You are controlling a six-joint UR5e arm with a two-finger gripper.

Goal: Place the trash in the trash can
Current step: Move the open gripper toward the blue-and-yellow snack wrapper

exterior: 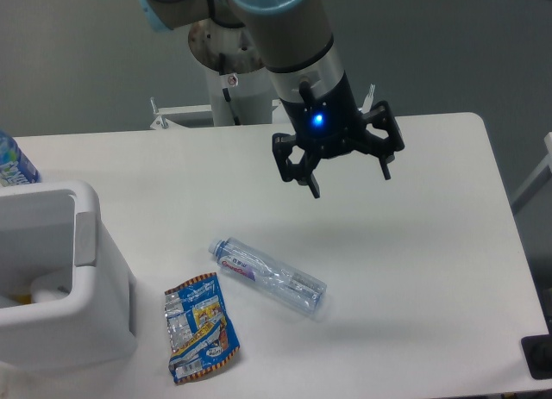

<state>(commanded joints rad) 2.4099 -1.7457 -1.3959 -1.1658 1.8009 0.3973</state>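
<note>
A crushed clear plastic bottle (268, 276) with a red-purple label lies on its side near the middle of the white table. Just left of it, towards the front edge, a flat blue-and-orange foil snack wrapper (200, 327) lies on the tabletop. The white boxy trash can (82, 330) stands at the front left corner, open at the top. My gripper (348, 182) hangs in the air above the table, up and to the right of the bottle, well apart from it. Its fingers are spread open and nothing sits between them.
A blue-labelled bottle (13, 162) peeks in at the left edge behind the trash can. The arm's base post (226, 80) stands behind the table's far edge. A dark object (539, 358) sits off the table's front right corner.
</note>
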